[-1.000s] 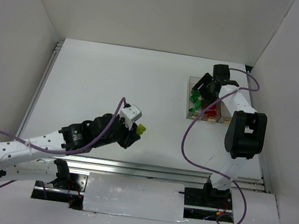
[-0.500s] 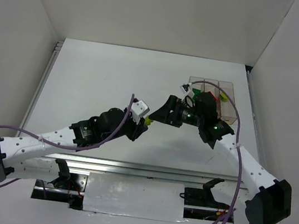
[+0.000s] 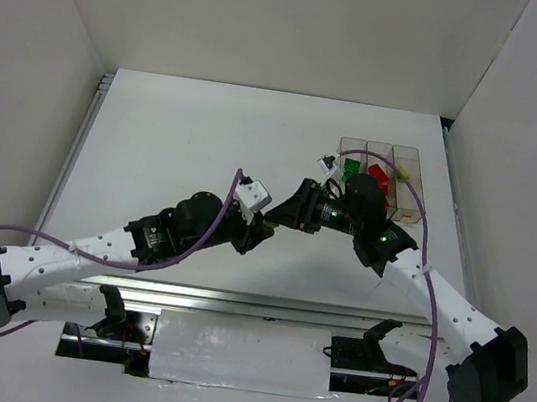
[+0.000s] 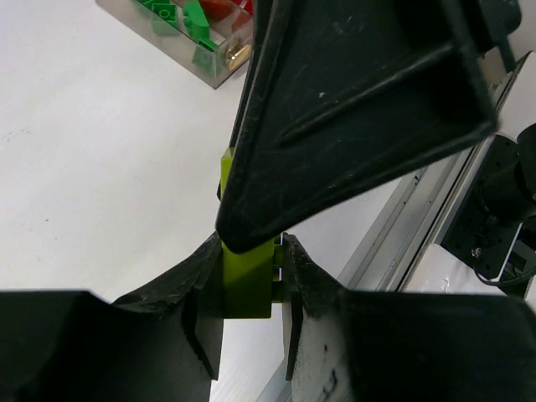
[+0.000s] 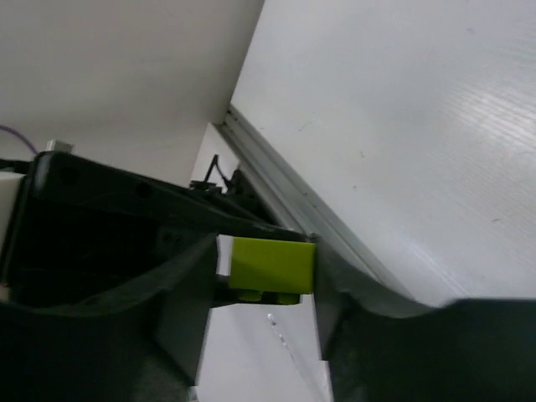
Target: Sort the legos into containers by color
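Observation:
My left gripper [image 3: 261, 224] is shut on a yellow-green lego [image 4: 246, 289] and holds it above the table's middle. My right gripper [image 3: 285, 214] meets it there; its fingers [image 4: 352, 100] lie on either side of the same lego [image 5: 272, 264]. One finger touches the brick and a thin gap shows at the other. The three joined clear containers [image 3: 382, 145] stand at the far right. They hold dark green legos [image 3: 353, 163], red legos [image 3: 379, 174] and a yellow-green one [image 3: 405, 170]. The bins' corner shows in the left wrist view [image 4: 209, 74].
White walls enclose the table on three sides. A metal rail [image 3: 263, 306] runs along the near edge. Purple cables [image 3: 416, 284] trail from both arms.
My right arm has swung from the bins leftwards to the left gripper and closed in round the brick. My left gripper has carried the brick slightly right and farther.

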You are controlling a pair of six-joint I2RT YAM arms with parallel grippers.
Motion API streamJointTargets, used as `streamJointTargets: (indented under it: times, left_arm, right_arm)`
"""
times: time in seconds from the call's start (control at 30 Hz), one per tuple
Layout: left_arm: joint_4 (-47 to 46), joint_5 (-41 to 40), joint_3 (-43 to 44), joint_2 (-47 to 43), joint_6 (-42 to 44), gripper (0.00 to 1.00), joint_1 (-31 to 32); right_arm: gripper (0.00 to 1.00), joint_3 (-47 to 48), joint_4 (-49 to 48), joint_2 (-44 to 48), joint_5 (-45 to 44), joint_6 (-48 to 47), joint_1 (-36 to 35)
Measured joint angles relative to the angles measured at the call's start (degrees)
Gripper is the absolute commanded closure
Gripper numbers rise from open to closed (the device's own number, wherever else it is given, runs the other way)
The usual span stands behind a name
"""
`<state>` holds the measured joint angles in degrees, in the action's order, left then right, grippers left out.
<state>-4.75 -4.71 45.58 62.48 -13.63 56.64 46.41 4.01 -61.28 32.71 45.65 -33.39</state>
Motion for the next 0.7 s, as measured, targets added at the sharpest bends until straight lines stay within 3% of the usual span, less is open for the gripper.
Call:
streamJointTargets:
  times: [0.07, 0.1, 0.2, 0.23, 0.27, 0.5, 0.7]
  left_arm:
    - [-0.17, 0.09, 0.00, -0.15, 0.00, 1.00, 0.00]
    - [-0.09, -0.11, 0.00, -0.31, 0.04, 1.00, -0.02]
    - [0.37, -0.76, 0.00, -0.31, -0.02, 0.76, -0.04]
    - [0.39, -0.90, 0.00, -0.31, -0.04, 0.54, -0.04]
    - [0.33, -1.01, 0.00, -0.31, 0.07, 0.01, -0.02]
    - [4.37, -6.19, 2.71, 0.90, -1.86, 0.00, -0.26]
    - [18.78, -18.25, 9.77, 0.72, -7.58, 0.00, -0.50]
  right_arm:
    - [0.73, -0.24, 0.04, 0.00, -1.46, -0.07, -0.11]
    - [1.00, -0.50, -0.26, 0.00, -1.81, 0.48, -0.13]
    - [1.00, -1.01, -0.48, 0.24, -2.34, 1.07, -0.42]
    - [1.00, -1.03, -0.46, 0.37, -2.47, 1.18, -0.50]
    - [1.00, -1.05, -0.46, 0.52, -2.64, 1.25, -0.50]
    - [1.00, 1.05, 5.29, 0.68, -9.88, -1.70, 1.25]
    - [1.00, 12.24, 14.78, -9.66, -26.53, -4.66, 22.36]
